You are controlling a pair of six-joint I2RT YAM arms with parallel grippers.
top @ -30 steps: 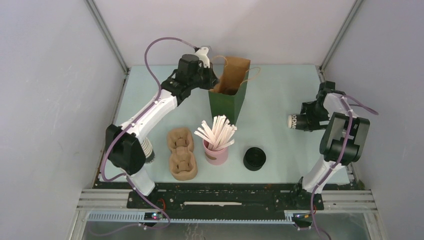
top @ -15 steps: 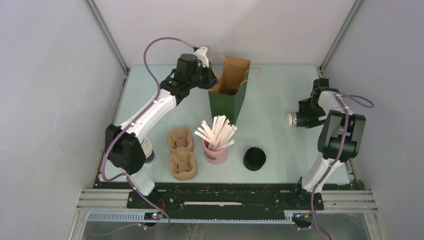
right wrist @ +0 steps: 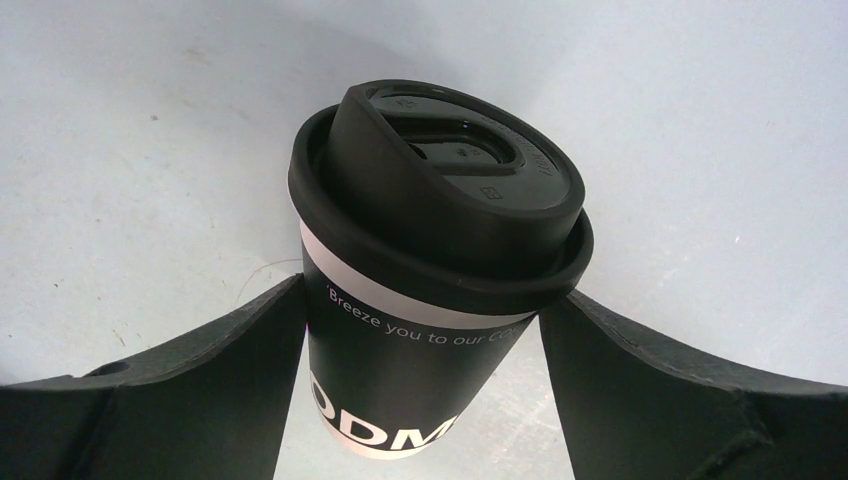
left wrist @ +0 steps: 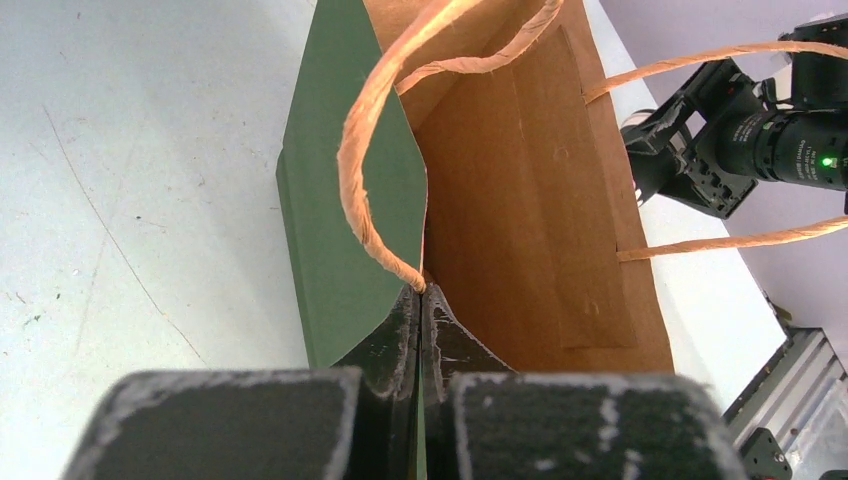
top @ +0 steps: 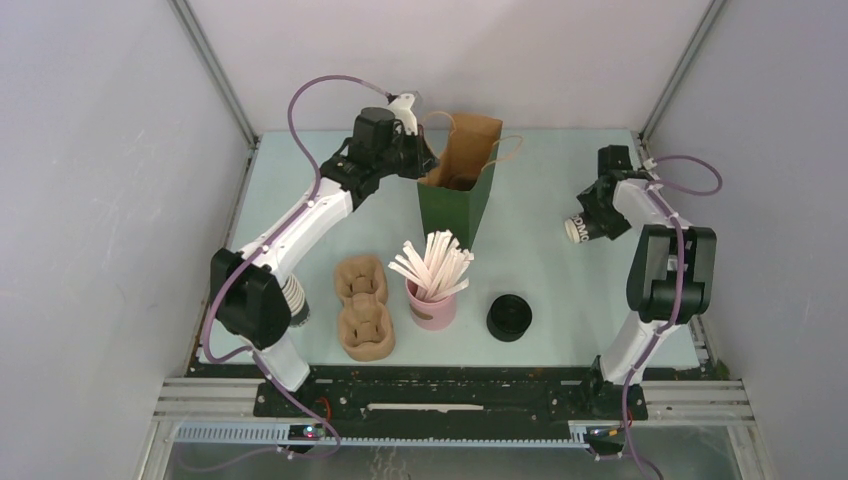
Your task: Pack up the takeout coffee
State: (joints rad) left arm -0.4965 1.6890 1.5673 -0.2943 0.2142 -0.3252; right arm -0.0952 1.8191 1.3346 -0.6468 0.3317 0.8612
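The takeout coffee [right wrist: 425, 300], a black paper cup with white lettering and a black lid [right wrist: 440, 200], sits between my right gripper's [right wrist: 425, 335] fingers, held above the table. In the top view the right gripper [top: 592, 220] carries the tilted cup [top: 576, 229] at the right, well apart from the paper bag [top: 458, 190]. The bag is green outside [left wrist: 340, 200], brown inside [left wrist: 520, 200], and stands open at the back middle. My left gripper [left wrist: 420, 300] is shut on the bag's rim beside a twine handle [left wrist: 365, 150]; it also shows in the top view [top: 424, 165].
A pink holder of wooden stirrers [top: 432, 298] stands in front of the bag. A squat black stack of lids [top: 509, 317] is to its right, brown pulp cup carriers [top: 363, 305] to its left. A ribbed stack of cups [top: 297, 300] lies by the left arm's base.
My right gripper has carried the cup back and a little left, toward the bag's side of the table. The left arm and the bag have not moved.
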